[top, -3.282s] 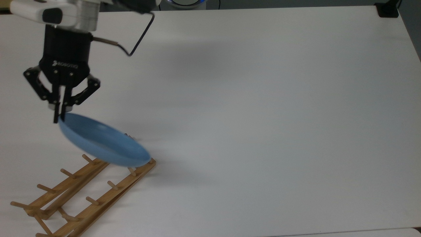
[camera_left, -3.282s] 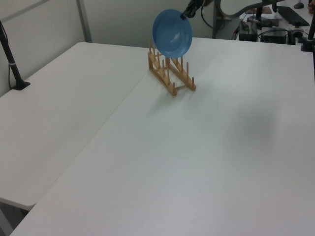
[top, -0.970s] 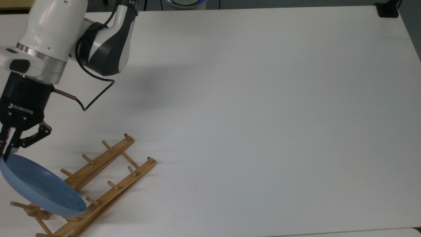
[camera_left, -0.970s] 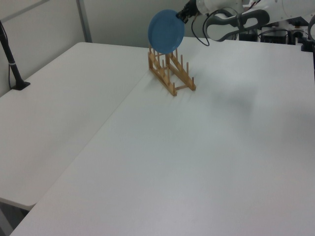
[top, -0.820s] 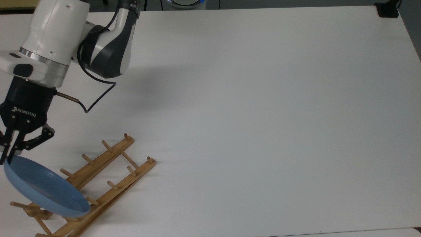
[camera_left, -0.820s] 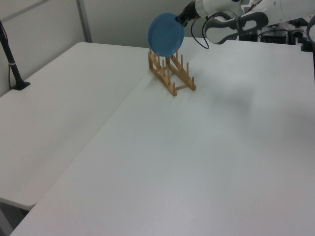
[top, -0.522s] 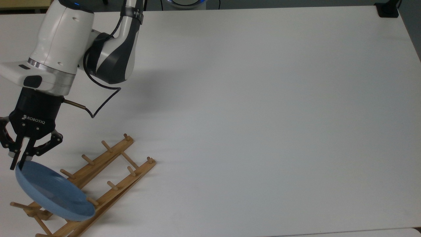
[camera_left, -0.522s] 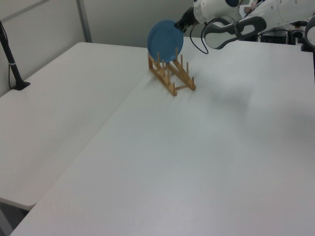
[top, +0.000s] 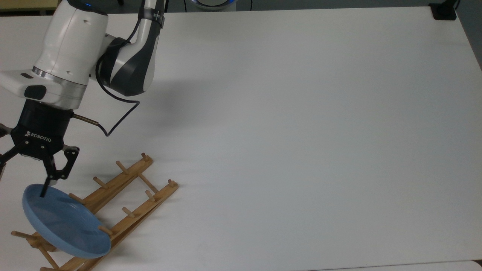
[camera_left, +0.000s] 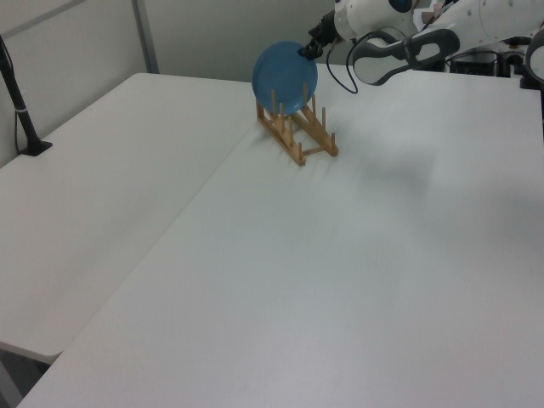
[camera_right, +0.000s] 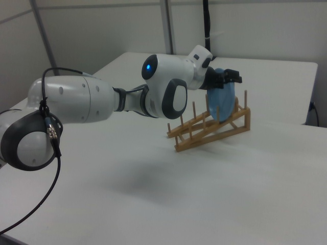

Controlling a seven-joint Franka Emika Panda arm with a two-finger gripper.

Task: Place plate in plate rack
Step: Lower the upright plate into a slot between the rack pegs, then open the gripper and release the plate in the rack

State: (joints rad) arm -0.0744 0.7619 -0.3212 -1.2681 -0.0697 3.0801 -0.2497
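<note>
The blue plate [top: 64, 226] stands tilted on edge between the pegs of the wooden plate rack [top: 128, 177], at the rack's end nearest the top view's lower left corner. My gripper [top: 22, 180] hangs just above the plate's upper rim, open, with one fingertip [top: 44, 192] close to the rim and the other spread out toward the top view's left edge. In the left view the plate [camera_left: 285, 78] sits upright in the far end of the rack [camera_left: 310, 140] under the gripper [camera_left: 304, 49]. The right view shows the plate [camera_right: 220, 99] leaning in the rack [camera_right: 214, 130].
The rack stands on a wide white table [top: 301, 131]. A black cable [top: 113, 128] loops off the wrist. A black post base [top: 444, 11] sits at the table's far right corner in the top view, and another post [camera_left: 21, 102] stands at the left view's left.
The plate came down into the rack. The fingers, shut on its rim half a second ago, have now spread apart and let it go.
</note>
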